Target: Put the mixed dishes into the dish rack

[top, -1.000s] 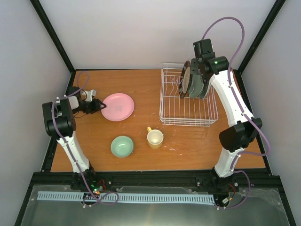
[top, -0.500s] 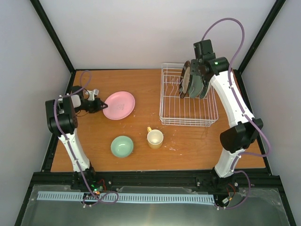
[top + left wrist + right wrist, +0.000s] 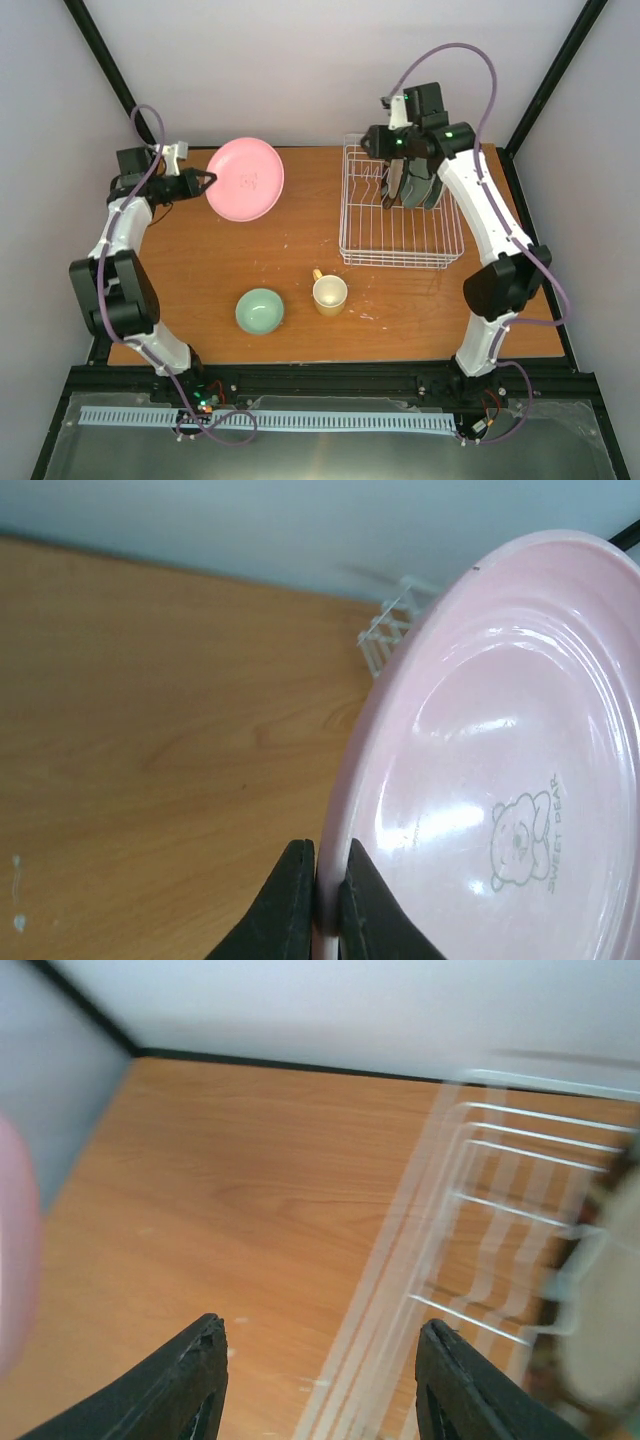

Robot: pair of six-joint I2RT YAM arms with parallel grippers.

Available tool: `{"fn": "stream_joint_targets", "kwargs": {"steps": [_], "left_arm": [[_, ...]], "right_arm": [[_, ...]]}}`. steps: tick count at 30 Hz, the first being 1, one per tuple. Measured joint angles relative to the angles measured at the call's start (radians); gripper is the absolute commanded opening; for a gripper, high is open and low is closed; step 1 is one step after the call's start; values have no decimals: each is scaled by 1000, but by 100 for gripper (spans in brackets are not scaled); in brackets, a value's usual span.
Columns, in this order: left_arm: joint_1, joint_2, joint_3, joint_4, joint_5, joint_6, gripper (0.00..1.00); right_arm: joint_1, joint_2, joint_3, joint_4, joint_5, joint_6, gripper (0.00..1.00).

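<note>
My left gripper is shut on the rim of the pink plate and holds it tilted in the air above the table's back left. In the left wrist view my fingertips pinch the plate's edge. My right gripper is open and empty above the back left part of the white wire dish rack; in its own view the jaws stand wide apart over the rack's blurred edge. A few plates stand upright in the rack. The mint-green bowl and the cream-yellow mug sit on the table.
The wooden table is framed by black rails and white walls. The rack's corner shows beyond the plate in the left wrist view. A pink blur at the right wrist view's left edge is the held plate.
My left arm has lifted the pink plate off the table and carried it back and up. My right gripper has swung left off the standing plates.
</note>
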Motion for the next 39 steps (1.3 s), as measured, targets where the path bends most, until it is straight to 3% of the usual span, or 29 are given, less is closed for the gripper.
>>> {"fn": "stream_joint_targets", "kwargs": {"steps": [5, 10, 16, 22, 39], "left_arm": [[-18, -148, 1, 21, -33, -29, 1], [-32, -198, 0, 12, -97, -38, 1], [-33, -216, -17, -19, -151, -38, 1], [-33, -252, -46, -39, -155, -39, 1], [-33, -369, -81, -118, -161, -15, 1]], "right_arm": [[66, 118, 121, 3, -261, 8, 52], [125, 171, 124, 30, -495, 79, 51], [173, 172, 133, 49, -626, 132, 52], [220, 176, 135, 50, -627, 145, 54], [261, 286, 269, -14, -425, 143, 56]]}}
